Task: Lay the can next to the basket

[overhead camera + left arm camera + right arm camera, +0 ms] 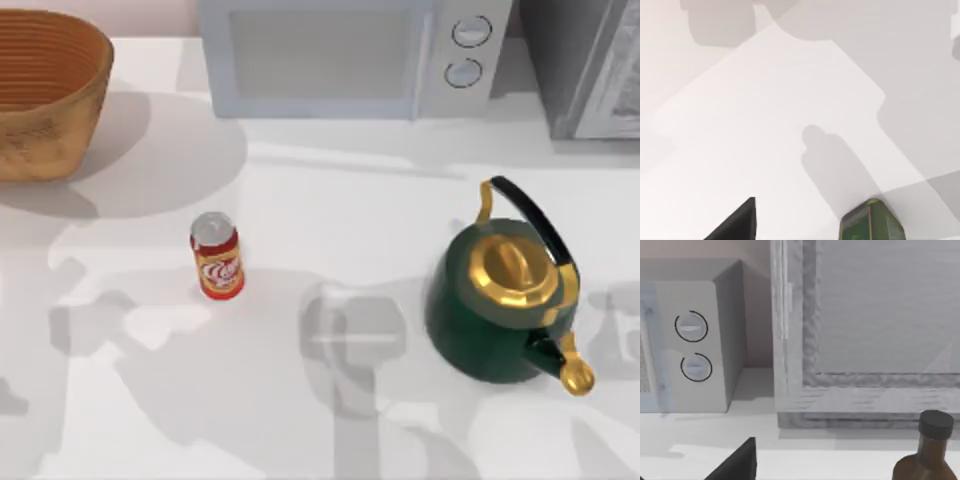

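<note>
The red can (pixel 217 256) stands upright on the white table, left of the middle, with its silver top showing. The woven basket (pixel 45 95) sits at the far left corner, cut by the picture's edge, a clear stretch of table away from the can. A dark part of my left gripper (pixel 737 222) pokes into the left wrist view above bare table. In the right wrist view a dark part of my right gripper (pixel 737 460) points toward the microwave. Nothing is touching the can.
A dark green kettle (pixel 505 295) with gold lid and spout stands at the right. A microwave (pixel 350 55) lines the back edge, with a grey cabinet (pixel 870 330) beside it. A brown bottle (pixel 927 452) and a green object (pixel 870 222) sit near the arms.
</note>
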You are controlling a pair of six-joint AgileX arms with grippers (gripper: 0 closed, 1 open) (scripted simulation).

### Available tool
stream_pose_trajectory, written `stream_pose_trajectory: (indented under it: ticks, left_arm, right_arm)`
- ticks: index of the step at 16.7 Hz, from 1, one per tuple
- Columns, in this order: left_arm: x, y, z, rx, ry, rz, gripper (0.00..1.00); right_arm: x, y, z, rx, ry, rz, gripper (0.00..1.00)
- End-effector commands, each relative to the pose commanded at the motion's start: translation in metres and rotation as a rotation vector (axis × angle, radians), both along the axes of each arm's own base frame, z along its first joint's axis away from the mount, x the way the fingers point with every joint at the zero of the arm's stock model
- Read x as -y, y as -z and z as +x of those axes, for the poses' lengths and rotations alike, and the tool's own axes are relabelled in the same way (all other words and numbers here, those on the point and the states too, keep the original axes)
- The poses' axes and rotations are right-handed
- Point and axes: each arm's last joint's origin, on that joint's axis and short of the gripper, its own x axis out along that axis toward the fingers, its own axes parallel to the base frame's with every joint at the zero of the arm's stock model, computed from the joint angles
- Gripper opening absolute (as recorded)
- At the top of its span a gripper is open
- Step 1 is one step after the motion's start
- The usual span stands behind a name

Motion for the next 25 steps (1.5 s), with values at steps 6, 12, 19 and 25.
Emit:
stream_pose_trajectory:
  ticks: [6, 12, 19, 25]
  left_arm:
    - [-0.046, 0.026, 0.069, -0.227, 0.143, -0.006, 1.0]
    - [-0.061, 0.028, 0.082, -0.245, 0.178, -0.003, 1.0]
    - [-0.061, 0.054, 0.083, -0.245, 0.178, -0.003, 1.0]
    - [-0.061, 0.088, 0.082, -0.245, 0.178, -0.003, 1.0]
  right_arm:
    - [0.0, 0.0, 0.0, 0.0, 0.0, 0.0, 1.0]
    - [0.0, 0.0, 0.0, 0.0, 0.0, 0.0, 1.0]
    - [0.0, 0.0, 0.0, 0.0, 0.0, 0.0, 1.0]
    - [0.0, 0.0, 0.0, 0.0, 0.0, 0.0, 1.0]
